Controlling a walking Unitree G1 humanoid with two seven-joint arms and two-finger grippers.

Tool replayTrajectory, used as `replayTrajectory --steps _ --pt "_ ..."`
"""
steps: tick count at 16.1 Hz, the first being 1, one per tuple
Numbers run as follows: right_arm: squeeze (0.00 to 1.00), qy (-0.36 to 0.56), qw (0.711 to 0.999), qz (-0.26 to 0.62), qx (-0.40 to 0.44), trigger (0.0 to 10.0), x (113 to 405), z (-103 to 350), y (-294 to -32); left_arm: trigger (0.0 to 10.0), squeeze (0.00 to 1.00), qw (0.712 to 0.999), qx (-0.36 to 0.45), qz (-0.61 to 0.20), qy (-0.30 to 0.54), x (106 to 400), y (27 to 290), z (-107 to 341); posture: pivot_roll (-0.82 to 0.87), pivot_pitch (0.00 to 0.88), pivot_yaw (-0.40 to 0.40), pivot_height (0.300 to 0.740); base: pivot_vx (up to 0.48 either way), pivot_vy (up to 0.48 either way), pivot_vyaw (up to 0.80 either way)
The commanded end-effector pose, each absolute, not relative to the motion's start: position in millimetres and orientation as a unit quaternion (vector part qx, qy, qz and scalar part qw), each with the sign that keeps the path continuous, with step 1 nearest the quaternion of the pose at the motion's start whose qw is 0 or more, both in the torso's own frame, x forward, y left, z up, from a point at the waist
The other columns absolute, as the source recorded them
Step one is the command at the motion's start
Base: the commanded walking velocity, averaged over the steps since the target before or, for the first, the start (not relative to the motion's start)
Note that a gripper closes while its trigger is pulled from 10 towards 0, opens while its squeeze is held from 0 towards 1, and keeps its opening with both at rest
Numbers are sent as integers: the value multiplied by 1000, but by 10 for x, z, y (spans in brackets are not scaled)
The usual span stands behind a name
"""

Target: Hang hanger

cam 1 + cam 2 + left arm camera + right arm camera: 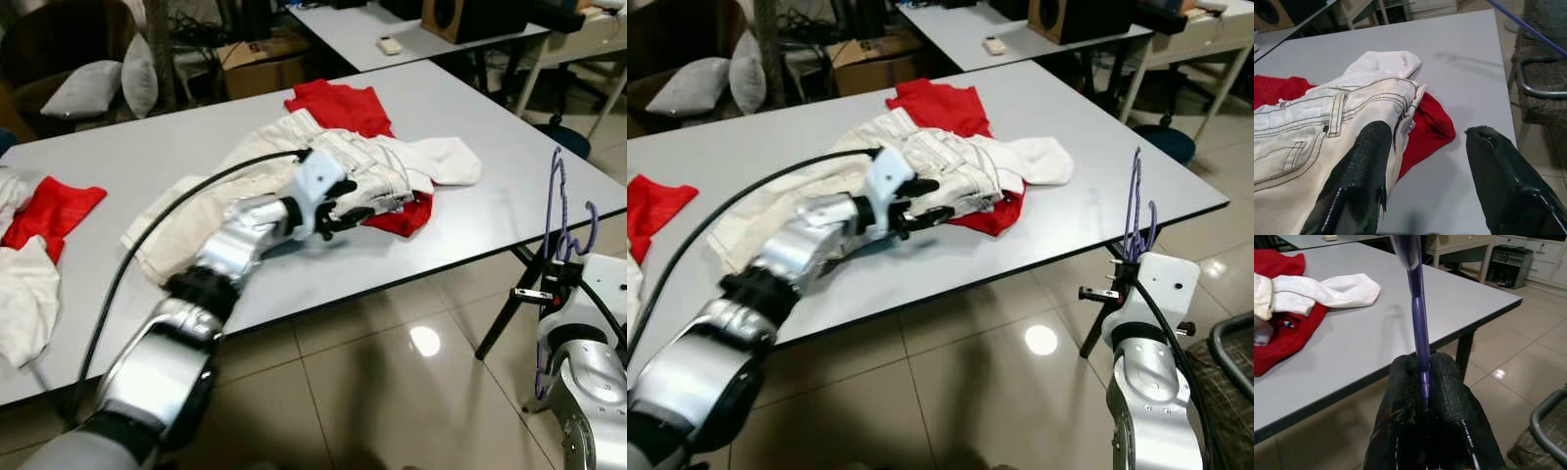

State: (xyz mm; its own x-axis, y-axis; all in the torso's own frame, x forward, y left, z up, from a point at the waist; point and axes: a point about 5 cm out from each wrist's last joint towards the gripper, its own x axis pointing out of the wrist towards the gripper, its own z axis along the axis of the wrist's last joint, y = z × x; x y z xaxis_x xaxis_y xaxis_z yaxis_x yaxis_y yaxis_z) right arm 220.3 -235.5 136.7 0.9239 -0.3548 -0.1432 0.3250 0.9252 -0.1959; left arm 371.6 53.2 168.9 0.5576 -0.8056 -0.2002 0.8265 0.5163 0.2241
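The left gripper point(345, 208) is spread apart over the tabletop point(470, 127), one finger point(1359, 176) touching the white jeans point(1312, 127), with a red shirt point(1427, 129) just beyond. The right gripper point(1425, 382) is clamped on the purple hanger point(1419, 318), which rises upright from it beside the tabletop edge. No writing can be read.

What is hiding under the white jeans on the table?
A red garment pokes out from under the white jeans, by the open left gripper. How far it runs underneath is covered.
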Motion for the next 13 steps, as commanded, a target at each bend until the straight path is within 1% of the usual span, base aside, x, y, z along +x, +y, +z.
replayTrajectory --steps 1,2,3,6,10,11,12,13 --pt "0 81 978 -174 -83 10000 2203 1409 -2339 10000 0 874 170 -454 39 3743 545 1666 -186 0 128 740 0 0 0" --pt "0 81 978 -175 -83 10000 2198 1412 -2334 10000 0 878 227 -419 39 3774 547 1596 -193 0 133 740 0 0 0" --pt "0 80 978 -174 -84 10000 2189 1417 -2326 10000 0 897 265 -353 26 3840 621 1584 -193 0 134 740 0 0 0" --pt "0 92 979 -163 -82 10000 2179 1366 -2295 10000 0 906 274 -319 44 3855 724 1493 -186 0 129 740 0 0 0" --pt "0 108 981 -133 -88 10000 2212 1299 -2206 10000 0 903 290 -297 108 3786 842 1173 -178 0 104 740 0 0 0" --pt "0 110 982 -127 -90 10000 2215 1292 -2195 6471 0 905 300 -277 116 3771 882 1105 -186 0 92 740 0 0 0" --pt "0 112 982 -121 -93 10000 2215 1292 -2187 3686 0 910 308 -252 116 3774 926 1080 -190 0 89 740 0 0 0" --pt "0 113 982 -119 -94 10000 2214 1294 -2186 2157 0 912 307 -246 115 3778 936 1082 -194 0 86 740 0 0 0"
